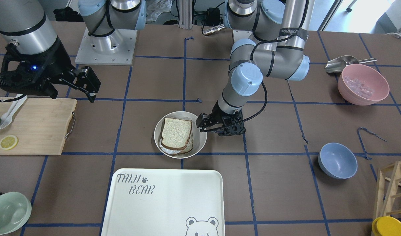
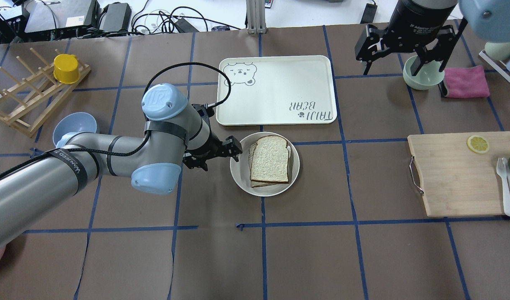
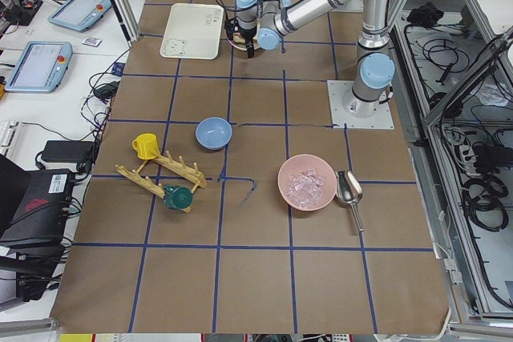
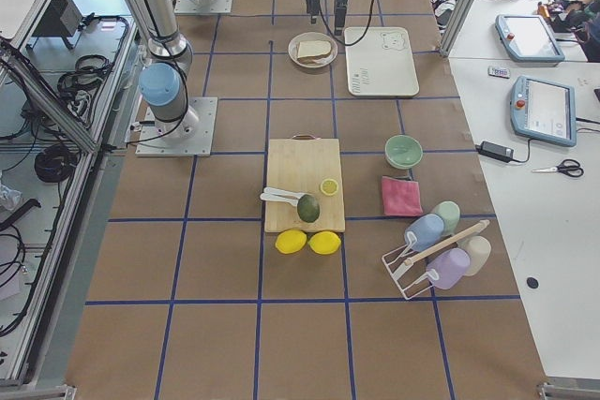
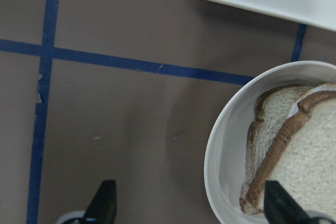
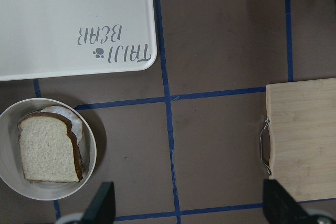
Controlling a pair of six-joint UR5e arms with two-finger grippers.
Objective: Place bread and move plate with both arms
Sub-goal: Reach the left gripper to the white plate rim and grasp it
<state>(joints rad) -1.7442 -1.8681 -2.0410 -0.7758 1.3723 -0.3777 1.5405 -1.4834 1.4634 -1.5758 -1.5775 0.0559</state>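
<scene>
Cream-white and alone at the middle of the bench, one plate [image 2: 235, 168] holds two slices: the dark-crusted bread [image 2: 271, 158] on top, a paler slice [image 5: 265, 129] beneath, a fried egg's white [image 1: 164, 149] showing between them. The left gripper [image 5: 191, 211] sits low at the plate's rim on the robot's left, jaws spread wide, gripping nothing. The right gripper [image 6: 189, 211] hangs high toward the bench's right end, jaws equally wide and empty. One bear-printed tray [image 2: 280, 71] lies just beyond the plate, along the operators' edge.

Brown taped table [image 2: 321, 250]; plate [image 2: 236, 177], tray [image 2: 280, 83], board [image 2: 455, 179]
</scene>
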